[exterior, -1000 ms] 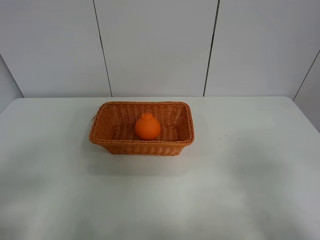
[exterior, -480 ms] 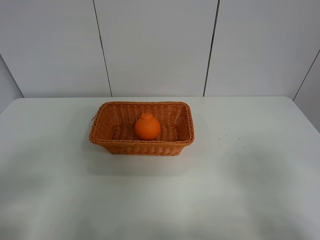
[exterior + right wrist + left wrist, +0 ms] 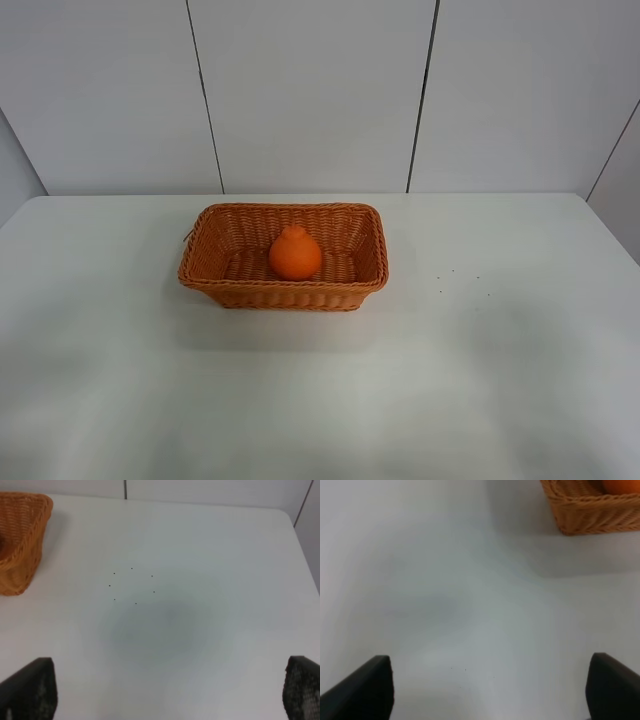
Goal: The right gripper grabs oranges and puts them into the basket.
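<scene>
The orange (image 3: 295, 254) sits in the basket (image 3: 372, 262); right gripper (image 3: 165, 700) spread wide, empty (left (image 3: 487, 690) too), best just kept clear.

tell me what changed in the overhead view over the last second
Nothing visibly changed. The orange sits in the basket on the white table exactly as before, and no arm appears in the overhead view at any point.
</scene>
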Tool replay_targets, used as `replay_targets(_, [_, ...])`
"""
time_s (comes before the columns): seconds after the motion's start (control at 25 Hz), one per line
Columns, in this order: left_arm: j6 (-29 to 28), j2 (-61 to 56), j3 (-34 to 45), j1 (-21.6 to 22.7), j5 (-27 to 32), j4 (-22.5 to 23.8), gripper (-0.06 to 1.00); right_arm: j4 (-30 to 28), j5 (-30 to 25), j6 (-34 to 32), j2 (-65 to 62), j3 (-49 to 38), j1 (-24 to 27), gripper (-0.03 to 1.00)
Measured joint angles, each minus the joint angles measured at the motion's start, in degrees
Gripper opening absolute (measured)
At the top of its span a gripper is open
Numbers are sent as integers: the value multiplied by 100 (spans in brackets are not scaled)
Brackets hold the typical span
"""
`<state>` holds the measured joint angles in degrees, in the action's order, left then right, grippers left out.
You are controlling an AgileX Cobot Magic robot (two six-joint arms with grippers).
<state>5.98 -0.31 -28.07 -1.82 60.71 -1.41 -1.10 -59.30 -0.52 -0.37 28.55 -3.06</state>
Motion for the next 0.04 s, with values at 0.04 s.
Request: replay_targets(0.04, [0,0,0,0,0,0,88,0,0,-5,0,0,0,69])
